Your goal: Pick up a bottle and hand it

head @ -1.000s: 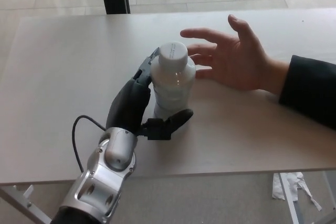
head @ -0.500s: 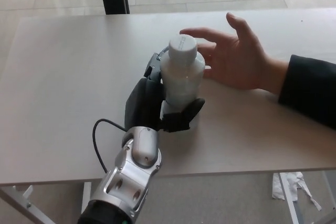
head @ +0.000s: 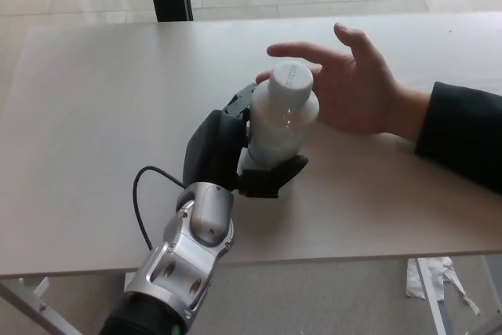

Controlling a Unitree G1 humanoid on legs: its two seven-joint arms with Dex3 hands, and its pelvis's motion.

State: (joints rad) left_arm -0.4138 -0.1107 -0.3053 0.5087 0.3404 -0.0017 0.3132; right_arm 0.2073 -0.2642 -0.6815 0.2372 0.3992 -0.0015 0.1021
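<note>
Since a second ago the bottle [head: 282, 119] has travelled slightly to the right and now tips toward a person's hand [head: 349, 88] at the frame's upper right. The robot's left hand [head: 235, 154] is clamped on it: black fingers [head: 239, 103] wrap the far side, the thumb [head: 274, 178] crosses its base. The white cap [head: 292, 78] sits just beside the person's fingers; whether they touch cannot be told from this angle. The bottle is a squat, translucent white cylinder, smooth-sided. The person's palm is open, fingers spread, a dark sleeve [head: 463, 135] entering from the right edge. The pale, matte table [head: 94, 115] lies bare across the left half; its near edge runs just below the robot's silver wrist [head: 196, 225], where a thin black cable [head: 141, 202] loops out. The right hand does not show.
</note>
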